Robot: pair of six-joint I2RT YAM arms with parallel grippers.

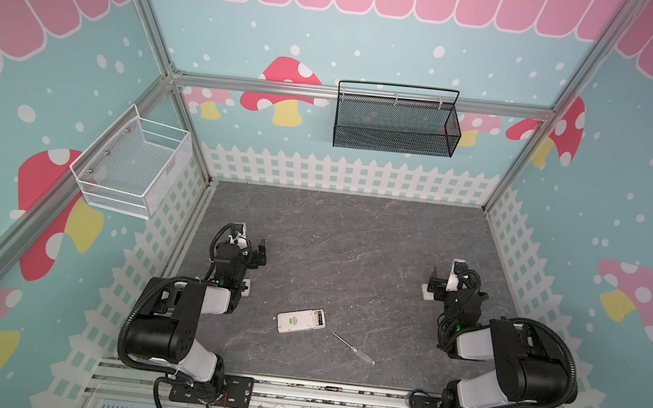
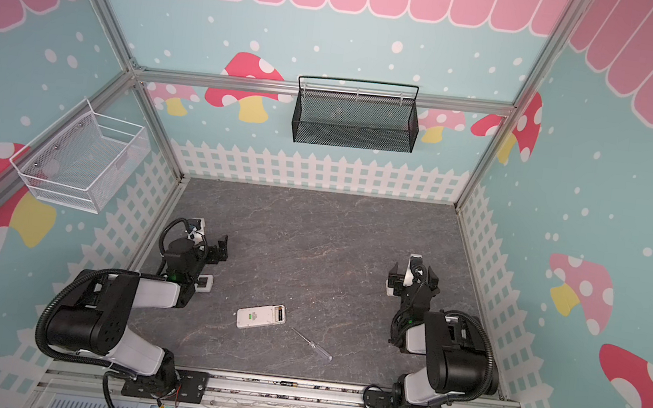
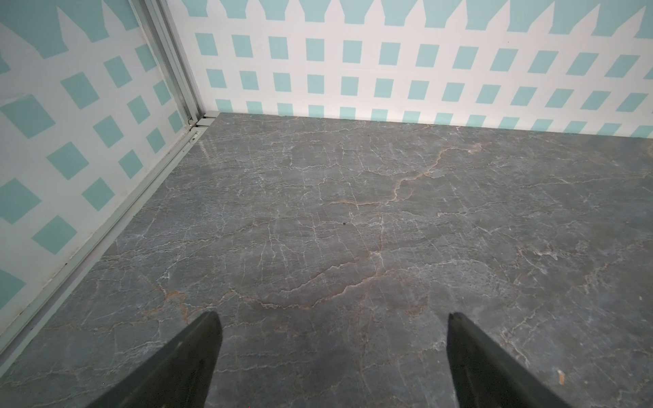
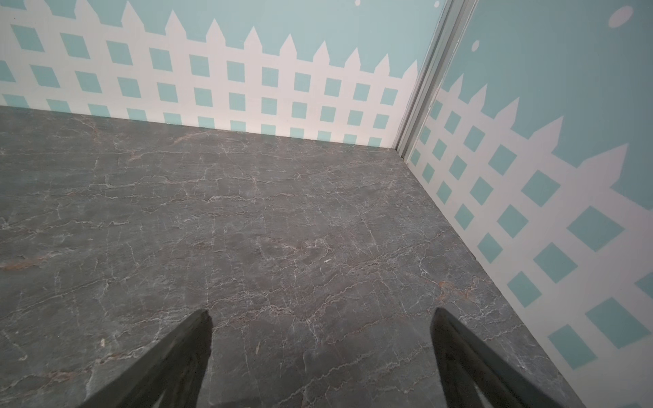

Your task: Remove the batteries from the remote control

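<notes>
While our left gripper (image 3: 332,319) and right gripper (image 4: 319,316) hang spread and empty, the remote (image 1: 300,321) lies toward six o'clock. Its battery (image 1: 319,319) shows, screwdriver (image 1: 354,349) at its four o'clock.

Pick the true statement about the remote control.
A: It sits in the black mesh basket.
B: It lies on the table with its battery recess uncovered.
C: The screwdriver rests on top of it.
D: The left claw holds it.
B: in both top views the remote control lies flat on the table, green label up, with the recess open at one end and the screwdriver lying apart beside it.
</notes>
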